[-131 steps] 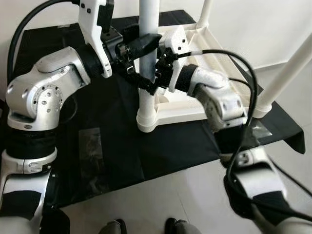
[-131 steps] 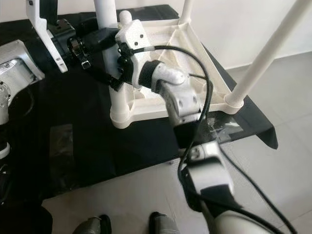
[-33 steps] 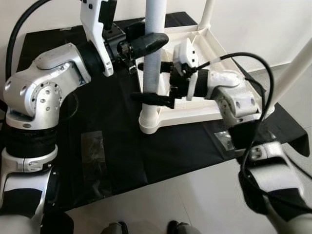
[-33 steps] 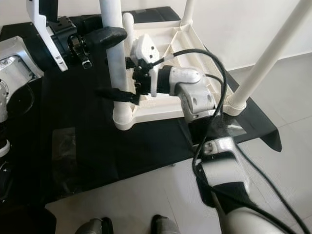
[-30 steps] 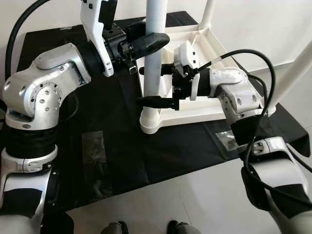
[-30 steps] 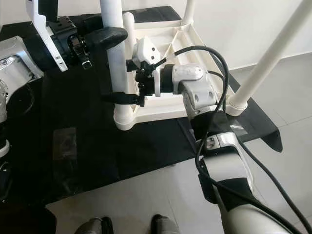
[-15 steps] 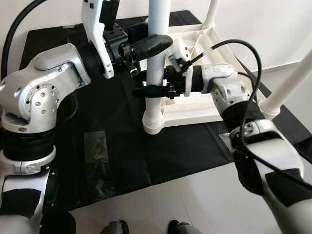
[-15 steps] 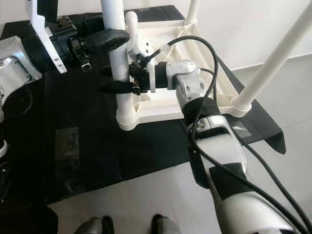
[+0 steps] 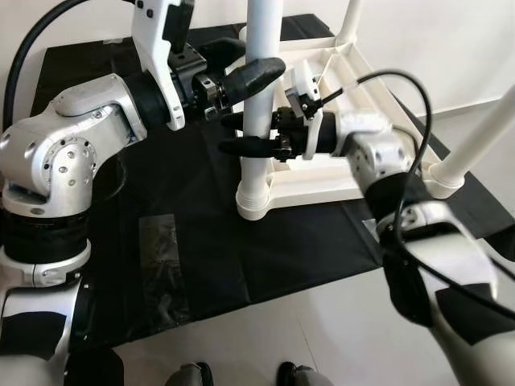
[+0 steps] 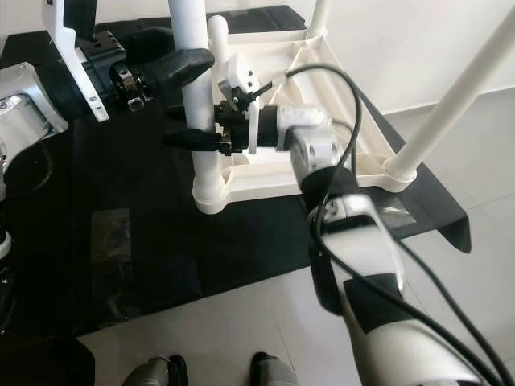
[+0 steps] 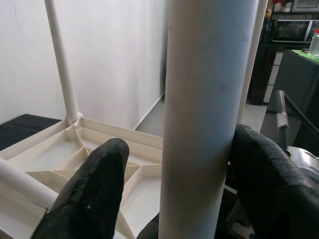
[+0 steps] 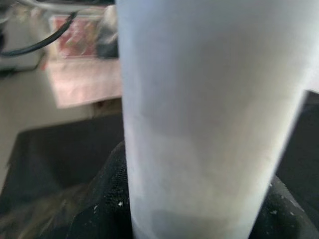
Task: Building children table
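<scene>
Both tools (image 9: 253, 72) seemingly still round leg (image 9: 259, 96)

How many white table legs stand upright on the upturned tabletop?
3: the near-left leg, between the fingers of both grippers; the far leg at the back corner; the right leg. A fourth may be hidden.

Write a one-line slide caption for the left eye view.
Both grippers, left gripper above right gripper, have their fingers around the upright white leg of the upturned table.
</scene>
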